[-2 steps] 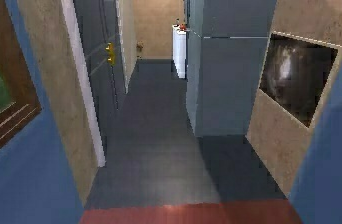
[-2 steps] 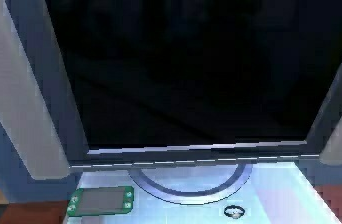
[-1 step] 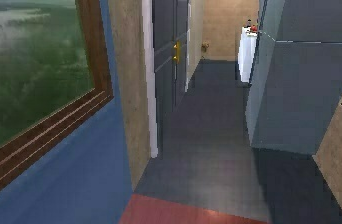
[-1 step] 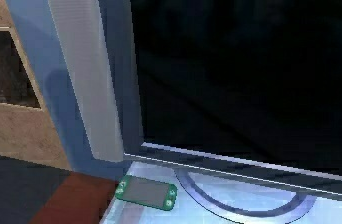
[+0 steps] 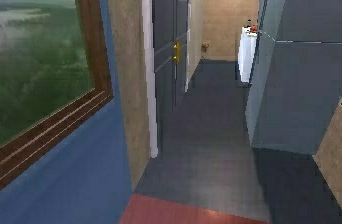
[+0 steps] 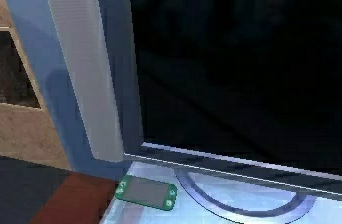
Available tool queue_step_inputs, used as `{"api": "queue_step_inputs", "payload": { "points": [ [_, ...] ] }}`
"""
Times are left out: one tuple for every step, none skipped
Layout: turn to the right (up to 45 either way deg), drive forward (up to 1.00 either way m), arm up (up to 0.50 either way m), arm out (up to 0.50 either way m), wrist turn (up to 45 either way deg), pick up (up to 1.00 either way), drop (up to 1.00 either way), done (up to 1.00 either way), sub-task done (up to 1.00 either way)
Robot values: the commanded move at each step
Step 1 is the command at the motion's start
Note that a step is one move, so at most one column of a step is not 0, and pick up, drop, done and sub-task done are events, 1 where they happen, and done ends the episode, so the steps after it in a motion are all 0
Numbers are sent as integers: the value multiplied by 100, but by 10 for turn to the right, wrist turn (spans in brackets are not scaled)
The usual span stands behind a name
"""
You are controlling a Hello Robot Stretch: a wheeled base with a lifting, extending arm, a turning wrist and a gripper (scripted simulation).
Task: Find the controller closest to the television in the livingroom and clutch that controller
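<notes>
The controller (image 6: 147, 192), a small flat green slab with pale buttons, lies on the white top (image 6: 329, 205) that carries the television (image 6: 249, 70). It sits just beside the ring-shaped stand (image 6: 191, 188), below the screen's lower left corner and near the top's edge. No other controller lies by the screen, so you can fairly take this one as the nearest.

By that reading your search is done: you have the television and the controller together in the arm side view, low and left of the middle. The clutch itself is left, and nothing suggests it has begun, since the controller lies flat on the top. You cannot tell the gripper's state from these pictures, so don't assume it is ready.

Left of the television stands a pale upright panel (image 6: 84, 70) against a blue wall, with a red rug (image 6: 69, 195) on the floor below.

Ahead of you runs a narrow dark-floored passage (image 5: 204, 110), with a wood-framed landscape (image 5: 29, 70) on its left, a door (image 5: 169, 40) farther on and a grey cabinet (image 5: 299, 80) on its right. You will probably need a small shift of the base before reaching.
</notes>
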Motion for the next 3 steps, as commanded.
{"api": "queue_step_inputs", "payload": {
  "points": [
    [0,0,32,0,0,0,0,0,0],
    [0,0,0,16,0,0,0,0,0],
    [0,0,0,0,450,0,0,0,0]
  ]
}}
